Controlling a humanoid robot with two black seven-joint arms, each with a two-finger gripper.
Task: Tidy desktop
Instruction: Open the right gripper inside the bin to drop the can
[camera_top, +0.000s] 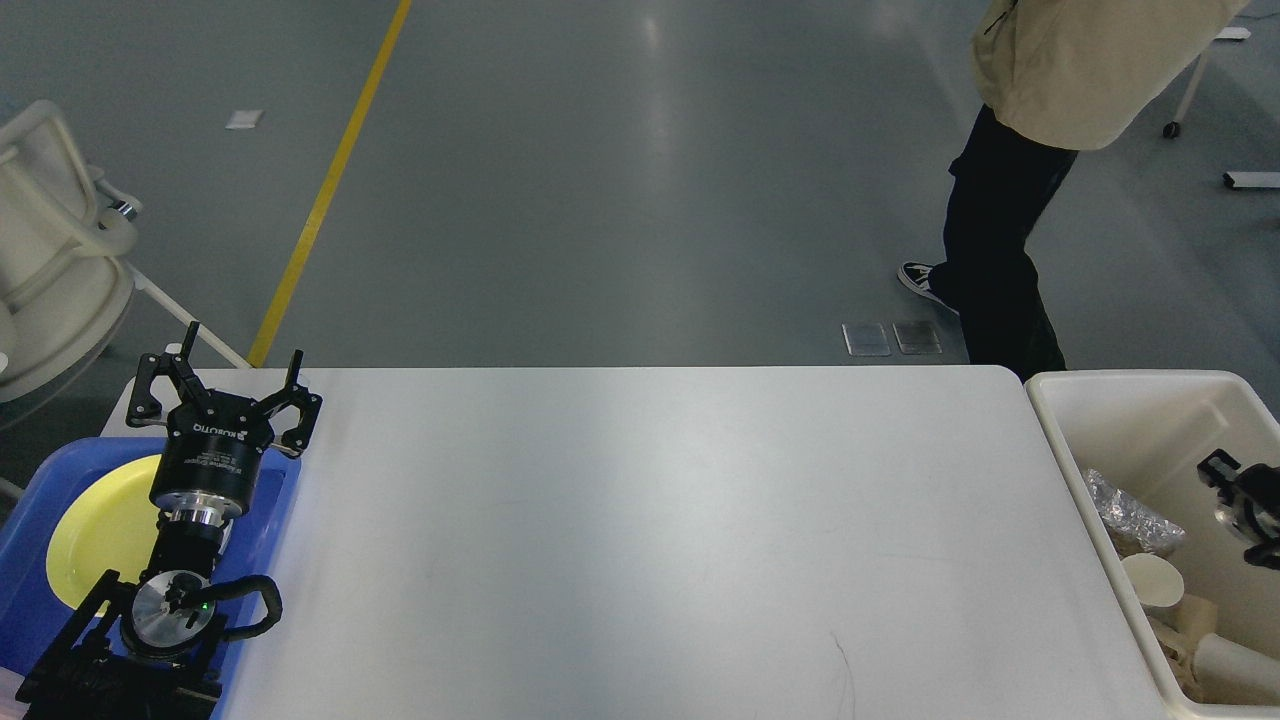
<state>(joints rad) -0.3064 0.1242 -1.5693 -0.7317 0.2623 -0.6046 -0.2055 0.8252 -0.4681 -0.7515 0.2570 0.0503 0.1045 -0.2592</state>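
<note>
The white tabletop (650, 530) spans the middle of the view, the left claw (225, 385) hovering with fingers apart over its left corner beside a blue tray (275, 520), while the right claw (1240, 500), its fingers indistinguishable, hangs inside the cream bin (1130, 400).

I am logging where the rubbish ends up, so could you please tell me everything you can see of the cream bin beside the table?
The bin is a cream-white, smooth plastic tub with a thick rounded rim, standing upright and open-topped against the right end of the white table. Only part of it is in view. Inside lie crumpled foil, a paper cup and more pale paper rubbish. The right pincer sits over its interior.
</note>
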